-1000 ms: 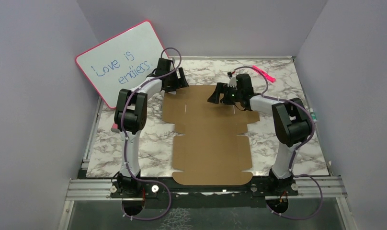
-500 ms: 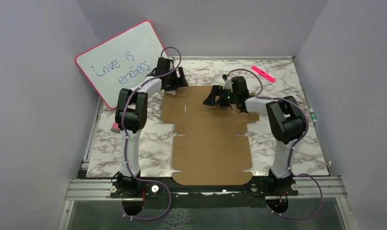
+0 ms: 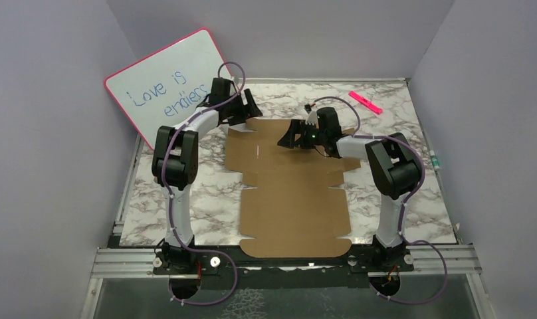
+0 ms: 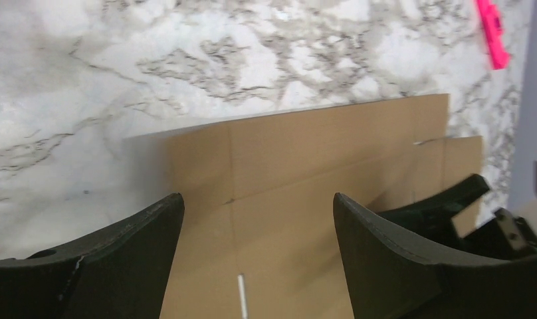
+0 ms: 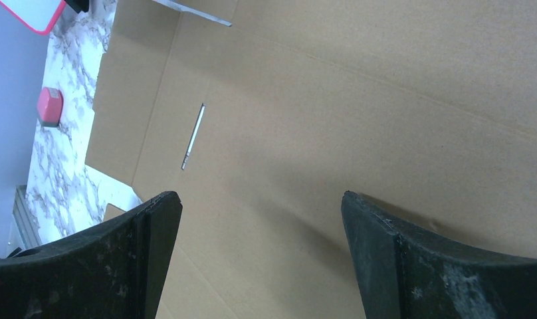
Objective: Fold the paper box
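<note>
Since a second ago the right pincer [image 3: 284,141] has slid leftward over the upper part of the flat, brown, die-cut cardboard paper box [image 3: 292,199], while the left pincer [image 3: 249,109] has edged toward the top of the frame at the sheet's upper left corner. The pink-framed whiteboard [image 3: 163,83] leaning in the upper left reads "Love is" in blue handwriting, then a word starting "endles", its end hidden by the arm. The sheet lies unfolded mid-frame on the marble-patterned counter [image 3: 213,193], beneath both pincers, each released wide and grasping nothing.
</note>
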